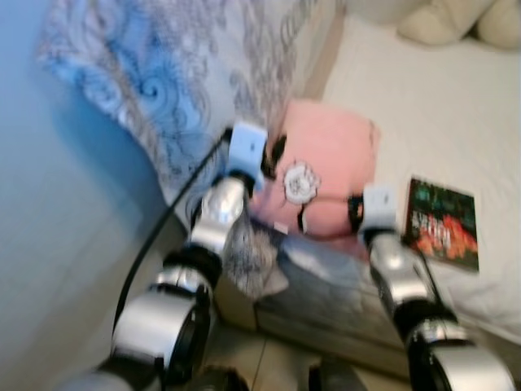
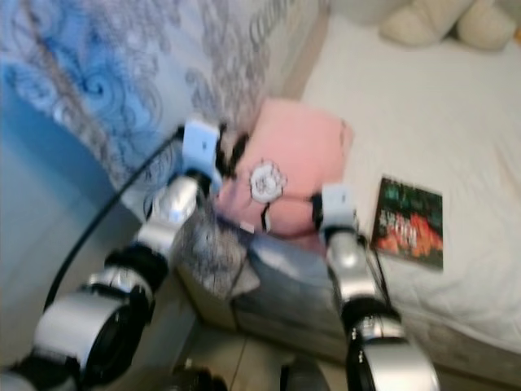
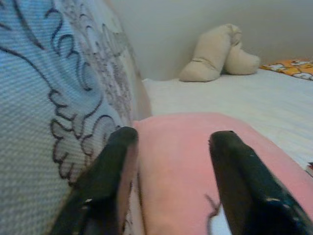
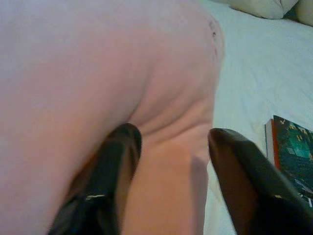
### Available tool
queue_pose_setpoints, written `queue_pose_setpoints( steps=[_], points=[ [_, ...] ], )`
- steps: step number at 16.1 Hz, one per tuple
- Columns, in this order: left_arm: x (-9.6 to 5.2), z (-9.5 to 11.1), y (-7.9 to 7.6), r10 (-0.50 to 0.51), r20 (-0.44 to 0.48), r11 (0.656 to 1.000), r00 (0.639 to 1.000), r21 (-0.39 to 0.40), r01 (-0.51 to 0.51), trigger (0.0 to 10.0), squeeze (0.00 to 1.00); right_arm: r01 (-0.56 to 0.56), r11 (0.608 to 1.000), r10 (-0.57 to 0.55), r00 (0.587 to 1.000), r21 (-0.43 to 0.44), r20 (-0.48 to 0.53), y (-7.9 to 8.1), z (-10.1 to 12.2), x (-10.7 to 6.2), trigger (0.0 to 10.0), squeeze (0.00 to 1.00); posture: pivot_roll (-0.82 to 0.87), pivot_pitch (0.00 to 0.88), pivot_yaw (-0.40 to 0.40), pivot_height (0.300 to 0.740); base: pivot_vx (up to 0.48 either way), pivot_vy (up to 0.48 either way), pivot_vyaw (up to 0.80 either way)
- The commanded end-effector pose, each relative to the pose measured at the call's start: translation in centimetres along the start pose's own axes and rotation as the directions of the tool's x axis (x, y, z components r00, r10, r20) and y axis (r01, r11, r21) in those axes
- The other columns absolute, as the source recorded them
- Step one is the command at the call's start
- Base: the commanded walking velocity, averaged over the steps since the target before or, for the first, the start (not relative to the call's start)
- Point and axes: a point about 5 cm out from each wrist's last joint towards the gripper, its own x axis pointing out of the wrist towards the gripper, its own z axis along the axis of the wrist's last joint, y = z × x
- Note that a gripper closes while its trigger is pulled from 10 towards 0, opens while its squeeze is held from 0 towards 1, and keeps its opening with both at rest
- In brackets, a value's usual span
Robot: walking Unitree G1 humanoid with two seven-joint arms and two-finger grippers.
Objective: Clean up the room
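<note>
Head stereo pair looks forward and down from above onto white mattress (image 1: 456, 122); both eyes share soft pink cushion (image 1: 330, 159) and dark-covered book (image 1: 442, 224). Left wrist camera sits low, close against cushion edge, facing along bed toward beige pillows (image 3: 217, 54) (far end). Right wrist camera nearer still, pressed to cushion, book at margin.

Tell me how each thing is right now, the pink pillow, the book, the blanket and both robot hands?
pink pillow: lying at the bed's edge, between both hands.
book: closed, flat on the white sheet.
patterned blanket: hanging over the bed's side.
left hand: open, fingers against the pillow.
right hand: open, fingers against the pillow.
beige cushions: resting by the wall.
</note>
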Motion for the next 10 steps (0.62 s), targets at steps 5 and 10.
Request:
queue_pose_setpoints(
  steps=[5, 10],
  points=[
    [-7.5, -2.0, 1.1, 0.012, 0.038, 0.993, 0.999, -0.117, -0.007, 10.0, 0.00, 0.113, 0.986, -0.138, 0.964, 0.120, 0.229, -1.4, 0.0, -7.7, 10.0, 1.00, -0.19, 0.000, 0.067, 0.719, 0.000, 0.000, 0.00],
    [-9.1, -2.4, 1.5, 0.088, -0.025, 0.994, 0.996, -0.067, -0.090, 10.0, 0.00, 0.132, 0.991, -0.127, 0.962, -0.005, 0.240, -2.1, 1.1, -8.7, 10.0, 1.00, -0.19, 0.000, 0.062, 0.719, 0.000, 0.000, 0.00]
  ],
)
